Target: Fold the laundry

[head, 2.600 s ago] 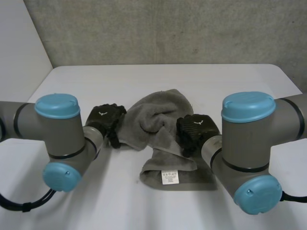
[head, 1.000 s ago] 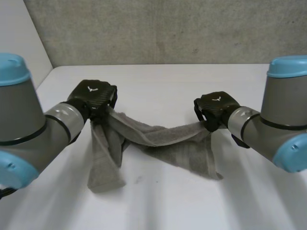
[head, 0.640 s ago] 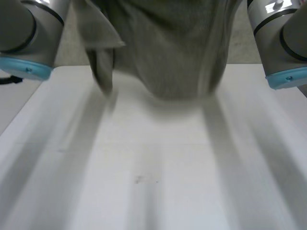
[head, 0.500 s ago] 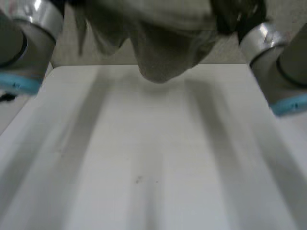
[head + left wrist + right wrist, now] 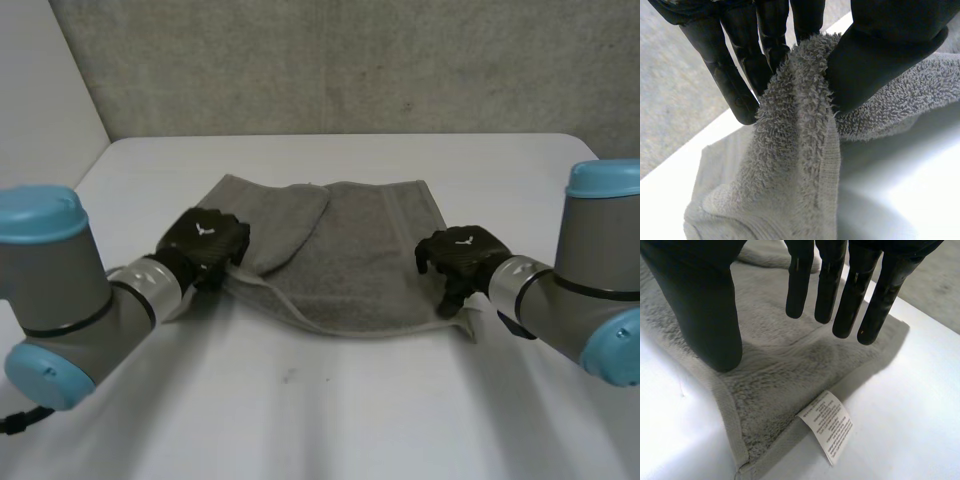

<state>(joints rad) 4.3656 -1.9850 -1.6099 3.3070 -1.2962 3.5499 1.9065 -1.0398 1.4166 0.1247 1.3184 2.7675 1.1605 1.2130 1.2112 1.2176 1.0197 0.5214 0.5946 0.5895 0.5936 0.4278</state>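
A grey towel (image 5: 350,250) lies spread on the white table (image 5: 330,420), mostly flat, between the two arms. Its far left corner is turned back over the cloth as a loose flap (image 5: 290,230), and the near edge sags in a shallow curve between the hands.

The left hand (image 5: 205,240) is at the towel's near left corner. In the left wrist view a bunched fold of the cloth is pinched between the thumb (image 5: 880,55) and the fingers (image 5: 730,70), lifted a little off the table.

The right hand (image 5: 462,253) is at the near right corner. Its fingers (image 5: 840,290) are straight, apart from the thumb, and grip nothing; the towel lies flat under them. A white label (image 5: 827,425) sticks out from the towel's edge by that corner, onto the table
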